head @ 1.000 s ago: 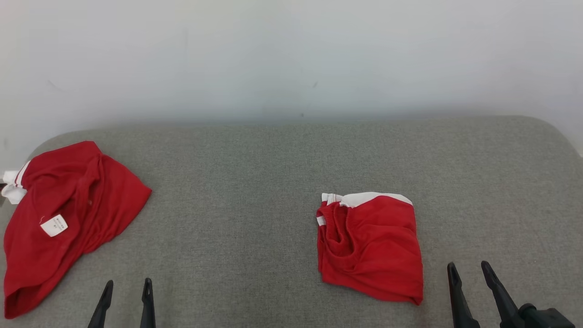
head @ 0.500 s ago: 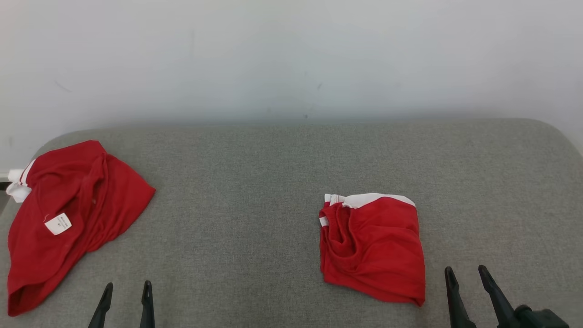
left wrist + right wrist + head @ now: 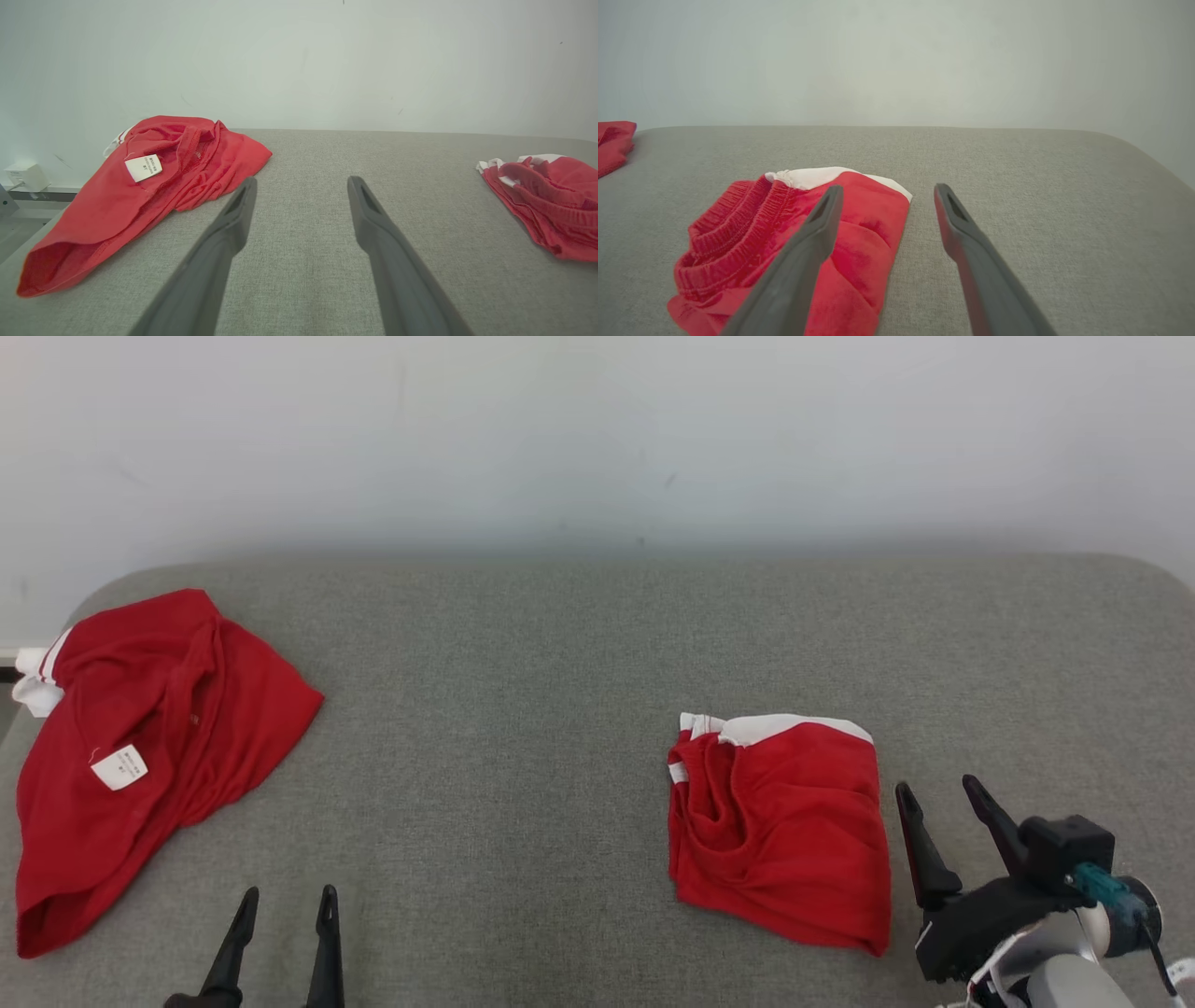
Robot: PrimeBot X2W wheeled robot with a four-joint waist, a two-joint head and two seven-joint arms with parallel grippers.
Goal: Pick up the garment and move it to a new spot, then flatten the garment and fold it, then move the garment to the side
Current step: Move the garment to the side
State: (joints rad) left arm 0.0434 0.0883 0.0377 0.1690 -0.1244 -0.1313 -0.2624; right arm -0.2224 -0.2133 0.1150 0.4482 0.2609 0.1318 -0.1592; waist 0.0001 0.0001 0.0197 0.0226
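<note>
Grey surface [image 3: 523,728]: folded garment [image 3: 794,821], crumpled garment [image 3: 187,709]

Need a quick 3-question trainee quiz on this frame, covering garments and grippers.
1. True or false: the right gripper is shut on the folded red garment.
2. Which bears the white label? A: the crumpled red garment; B: the folded red garment; C: the grey surface.
3. How many garments lie on the grey surface?
Key: 1 false, it stands open beside the garment and holds nothing. 2 A. 3 two.
</note>
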